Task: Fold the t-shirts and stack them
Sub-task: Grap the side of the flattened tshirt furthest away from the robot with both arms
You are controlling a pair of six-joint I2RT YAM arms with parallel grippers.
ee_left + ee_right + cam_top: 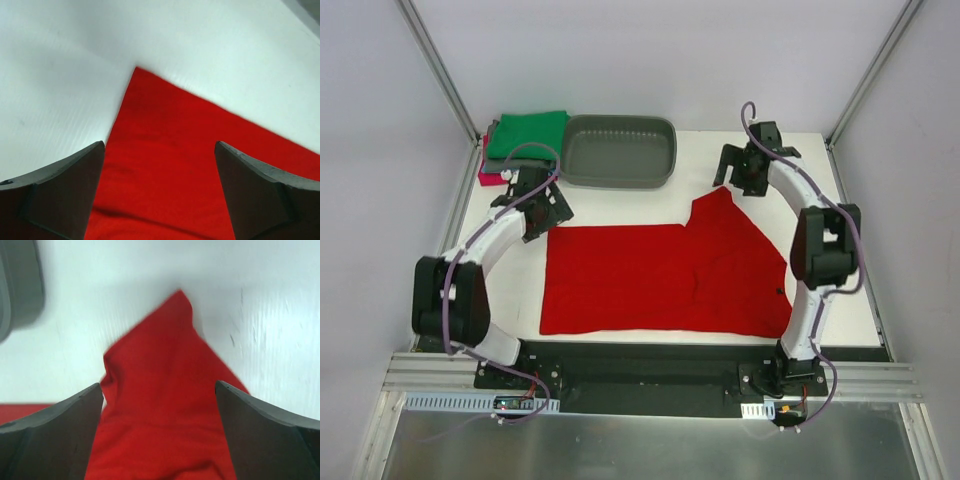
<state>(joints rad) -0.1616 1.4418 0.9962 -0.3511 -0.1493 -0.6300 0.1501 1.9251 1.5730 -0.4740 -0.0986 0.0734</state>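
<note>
A: How many shirts do you count?
B: One red shirt [660,280] lies spread on the white desk [610,205], between the two arms. At the far left corner stands one pile of folded shirts [520,148]: a green one [527,133] on top, a grey edge [492,138] under it and a magenta edge [488,177] lowest. That makes at least three. If more are inside, I cannot tell.
A: And the hands?
B: Two. The left hand [160,145] is wide with nothing between its fingers, over the far left corner of the red shirt. The right hand [160,385] is also wide and empty, over the shirt's pointed far tip. Whether the fingers touch the cloth, I cannot tell.
A: Anything else?
B: One grey tub [620,150], just beside the pile. In the right wrist view only a blurred part of it shows, cut off at the edge.
</note>
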